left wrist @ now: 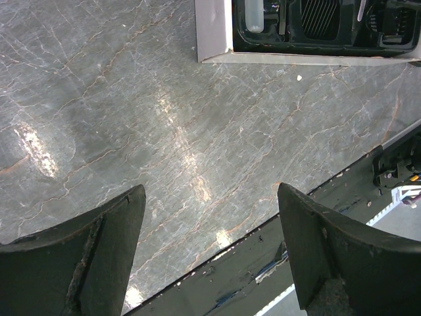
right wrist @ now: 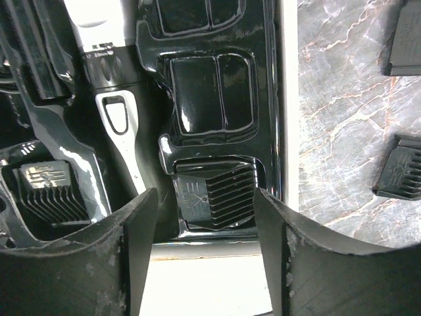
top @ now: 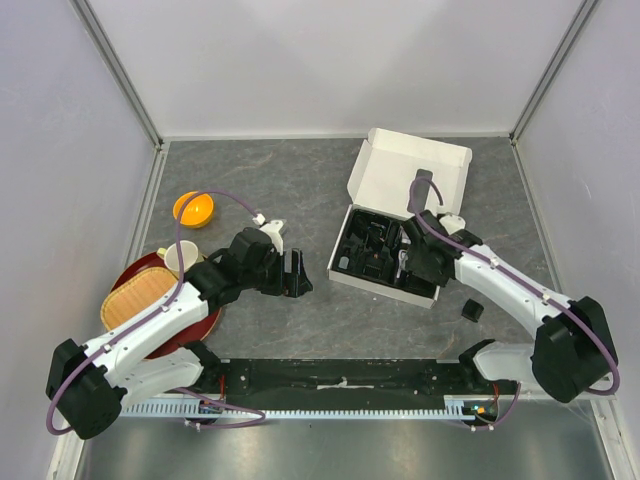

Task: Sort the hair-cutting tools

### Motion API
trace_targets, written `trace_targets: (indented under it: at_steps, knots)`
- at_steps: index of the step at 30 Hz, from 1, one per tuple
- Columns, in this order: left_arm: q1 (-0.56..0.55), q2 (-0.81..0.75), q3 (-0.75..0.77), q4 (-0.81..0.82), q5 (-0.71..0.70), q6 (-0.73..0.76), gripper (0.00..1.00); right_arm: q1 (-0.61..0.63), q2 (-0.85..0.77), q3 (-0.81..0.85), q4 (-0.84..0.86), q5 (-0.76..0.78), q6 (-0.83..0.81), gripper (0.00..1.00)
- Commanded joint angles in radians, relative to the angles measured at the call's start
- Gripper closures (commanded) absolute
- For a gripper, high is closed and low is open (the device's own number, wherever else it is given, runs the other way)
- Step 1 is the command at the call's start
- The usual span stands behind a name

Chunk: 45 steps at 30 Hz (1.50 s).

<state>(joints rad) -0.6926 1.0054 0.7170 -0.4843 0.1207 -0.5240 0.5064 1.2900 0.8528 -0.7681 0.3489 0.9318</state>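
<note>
Grey marbled tabletop (top: 330, 190) fills the overhead view. The white cardboard box (top: 420, 165) lies open right of centre, its black tray (top: 347, 262) in front of the raised lid. The right gripper (top: 408, 262) hangs over the tray's near-right part. The left gripper (top: 297, 273) hovers above bare stone left of the box. One loose guard comb (top: 472, 311) lies on the tabletop beside the right arm, apart from the box. An orange bowl (top: 194, 209) sits far left.

From the left wrist, the left gripper (left wrist: 210, 197) shows its jaws wide apart with nothing between them and only stone beneath.

From the right wrist, the right gripper (right wrist: 204, 210) has its jaws spread and clamps nothing. Below and between them a seated guard comb (right wrist: 220, 197) rests in a tray compartment at the box's edge. The hair clipper (right wrist: 108, 85) lies in the tray's middle channel, with another guard comb (right wrist: 46, 191) pocketed to its left. Two outer guard combs (right wrist: 402, 174) lie outside the box on the stone.
</note>
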Motion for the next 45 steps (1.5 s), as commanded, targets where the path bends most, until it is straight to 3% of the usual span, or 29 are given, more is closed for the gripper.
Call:
trace_targets:
  at_steps: [1,7,17,32,37,45]
  knots:
    - [-0.004,-0.011,0.027,0.003,-0.012,0.005,0.12,-0.003,-0.038,0.054,-0.030,0.041,-0.037,0.40]
    - [-0.004,-0.011,0.027,0.003,-0.010,0.004,0.12,-0.003,0.002,0.031,-0.002,0.027,-0.071,0.58]
    - [-0.004,-0.013,0.025,0.003,-0.013,0.004,0.12,-0.003,0.061,-0.012,0.032,0.042,-0.094,0.63]
    - [-0.004,-0.005,0.055,-0.022,-0.030,0.019,0.12,-0.003,0.032,0.057,0.000,0.056,-0.105,0.64]
    - [-0.004,-0.005,0.062,-0.042,-0.052,0.022,0.12,-0.005,-0.012,0.123,-0.063,0.145,-0.091,0.59]
    - [-0.004,-0.011,0.085,-0.091,-0.093,0.024,0.12,-0.164,-0.055,0.089,-0.077,0.298,-0.091,0.55]
